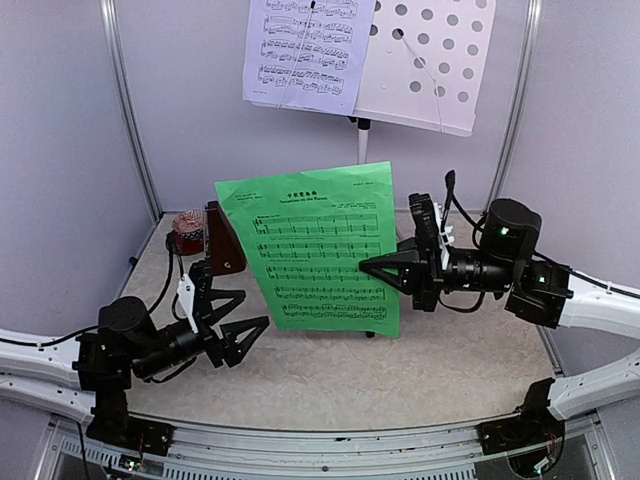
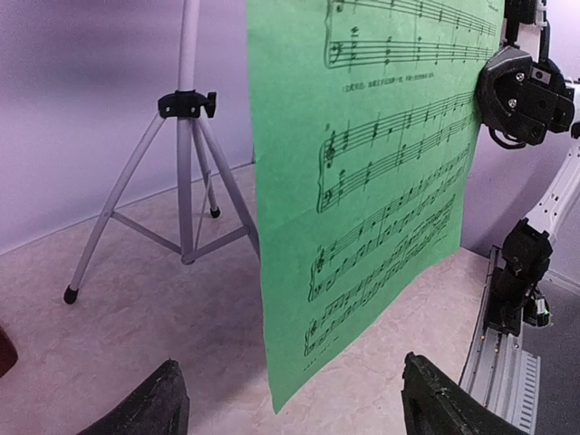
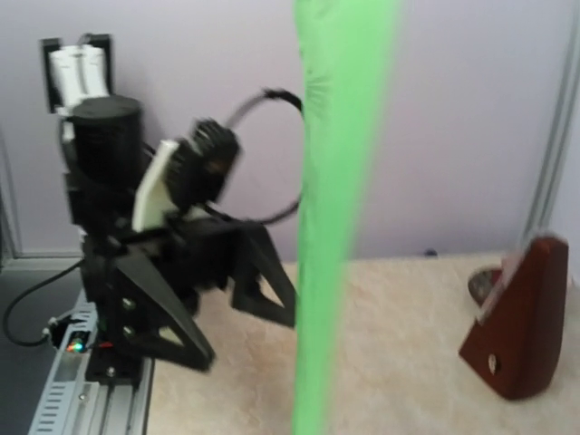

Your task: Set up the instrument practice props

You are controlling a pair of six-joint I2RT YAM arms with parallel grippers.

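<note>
Green music sheet (image 1: 315, 250): light, limp, easily creased; grip at an edge margin, never mid-page. Hangs upright over table (image 1: 450, 370) centre, pinched at its 3 o'clock edge by the closed right gripper (image 1: 385, 268). Left gripper (image 1: 250, 312) spread wide off the 7 o'clock corner, not touching. Title at 12 o'clock; long axis apparently 12 to 6; printed face toward the arms.

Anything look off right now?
The white sheet sits on the left of the music stand's desk, slightly tilted. The green sheet is off the desk, hanging in the air, pinched at its right edge by the right gripper alone; the left gripper is open beside it.
</note>
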